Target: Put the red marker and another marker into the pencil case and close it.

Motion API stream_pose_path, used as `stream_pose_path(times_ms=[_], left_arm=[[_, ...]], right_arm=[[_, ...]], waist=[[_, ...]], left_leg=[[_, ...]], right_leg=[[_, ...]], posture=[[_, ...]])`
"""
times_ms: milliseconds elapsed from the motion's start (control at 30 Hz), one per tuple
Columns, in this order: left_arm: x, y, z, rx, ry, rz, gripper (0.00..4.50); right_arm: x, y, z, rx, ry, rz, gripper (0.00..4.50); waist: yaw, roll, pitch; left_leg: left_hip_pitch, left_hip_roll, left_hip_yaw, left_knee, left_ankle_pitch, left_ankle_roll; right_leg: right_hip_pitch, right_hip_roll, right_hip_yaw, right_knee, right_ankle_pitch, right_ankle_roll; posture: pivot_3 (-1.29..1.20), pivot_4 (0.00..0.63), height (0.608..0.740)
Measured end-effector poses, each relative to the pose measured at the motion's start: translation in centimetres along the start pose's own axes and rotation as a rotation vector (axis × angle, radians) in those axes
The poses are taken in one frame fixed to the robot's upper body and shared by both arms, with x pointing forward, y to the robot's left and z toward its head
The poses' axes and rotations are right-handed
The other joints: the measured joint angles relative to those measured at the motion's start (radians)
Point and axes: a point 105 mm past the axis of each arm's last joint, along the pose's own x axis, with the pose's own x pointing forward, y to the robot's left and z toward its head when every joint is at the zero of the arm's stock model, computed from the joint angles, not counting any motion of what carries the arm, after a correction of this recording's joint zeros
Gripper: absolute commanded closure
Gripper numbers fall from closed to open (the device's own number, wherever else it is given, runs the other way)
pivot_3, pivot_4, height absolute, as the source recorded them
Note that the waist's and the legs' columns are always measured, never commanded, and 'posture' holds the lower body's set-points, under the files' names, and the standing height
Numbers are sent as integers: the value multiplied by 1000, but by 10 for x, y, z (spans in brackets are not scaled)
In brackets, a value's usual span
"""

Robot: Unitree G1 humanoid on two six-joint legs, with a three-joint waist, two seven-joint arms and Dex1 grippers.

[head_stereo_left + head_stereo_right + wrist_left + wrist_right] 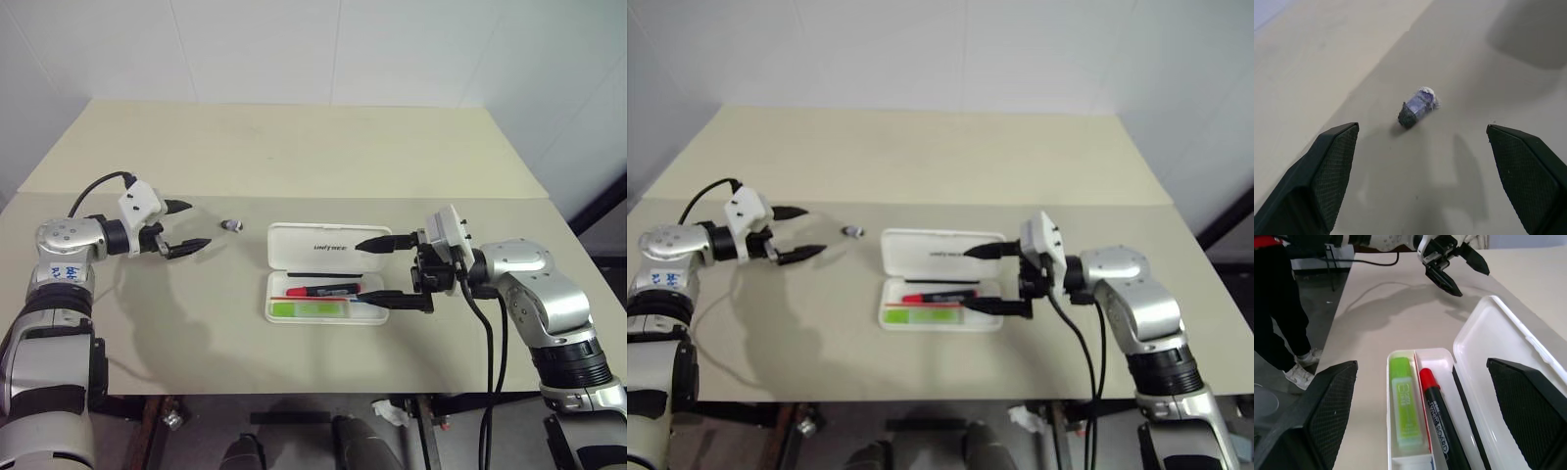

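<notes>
Pencil case (328, 247) lies open on the worktop (294, 157).
Red marker (1434, 416) and green marker (1405, 409) lie inside; both grippers' fingers spread, holding nothing: left gripper (188, 227), right gripper (377, 270).

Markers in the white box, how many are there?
2. The red marker and the light green marker lie side by side in the open pencil case, the green one in its own narrow compartment. Part of the tray is cut off, so more could hide.

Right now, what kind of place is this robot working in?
Probably a lab or test room: a plain beige table against bare white walls, a person's legs standing beside it, and only a pencil case and a small object laid out.
</notes>
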Motion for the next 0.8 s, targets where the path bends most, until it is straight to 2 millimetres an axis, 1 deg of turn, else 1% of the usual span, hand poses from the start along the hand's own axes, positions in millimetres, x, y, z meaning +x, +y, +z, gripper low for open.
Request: stream_pose_path(times_ms=[167, 233, 333, 400, 500, 567, 667, 733, 800], left_arm=[[6, 7, 5, 38, 61, -5, 0], [8, 8, 6, 28, 71, -7, 0], [16, 9, 13, 27, 65, -7, 0], [19, 10, 12, 8, 70, 6, 0], [25, 11, 10, -13, 67, 34, 0], [32, 16, 11, -48, 50, 116, 0], [37, 22, 3, -105, 58, 228, 0], [41, 19, -5, -139, 61, 261, 0], [48, 10, -14, -172, 60, 263, 0]], right_arm=[[0, -1, -1, 1, 0, -20, 16], [-1, -1, -3, 5, 2, -29, 16], [-1, -2, -4, 6, 5, -39, 16], [0, -1, -3, 2, 5, -46, 16], [-1, 0, -6, 9, 6, -60, 16], [-2, 1, -6, 8, 6, -73, 16], [-1, 5, -7, 5, 6, -75, 16], [-1, 5, -8, 13, 8, -81, 16], [-1, 5, -9, 16, 9, -84, 16]], waist=[[2, 0, 0], [4, 0, 0], [11, 0, 0], [12, 0, 0], [16, 0, 0], [23, 0, 0], [24, 0, 0], [22, 0, 0], [24, 0, 0]], left_leg=[[0, 0, 0, 0, 0, 0], [0, 0, 0, 0, 0, 0], [0, 0, 0, 0, 0, 0], [0, 0, 0, 0, 0, 0], [0, 0, 0, 0, 0, 0], [0, 0, 0, 1, 0, 0], [0, 0, 0, 2, 0, 0], [0, 0, 0, 3, 0, 0], [0, 0, 0, 4, 0, 0]], right_leg=[[0, 0, 0, 1, 0, 0], [0, 0, 0, 1, 0, 0], [0, 0, 0, 1, 0, 0], [0, 0, 0, 1, 0, 0], [0, 0, 0, 1, 0, 0], [0, 0, 0, 2, 0, 0], [0, 0, 0, 2, 0, 1], [0, 0, 1, 3, 0, 1], [0, 0, 0, 4, 0, 1]], posture=[[0, 150, 740], [0, 150, 740], [0, 150, 740], [0, 150, 740], [0, 150, 740], [0, 150, 740], [0, 150, 740], [0, 150, 740], [0, 150, 740]])
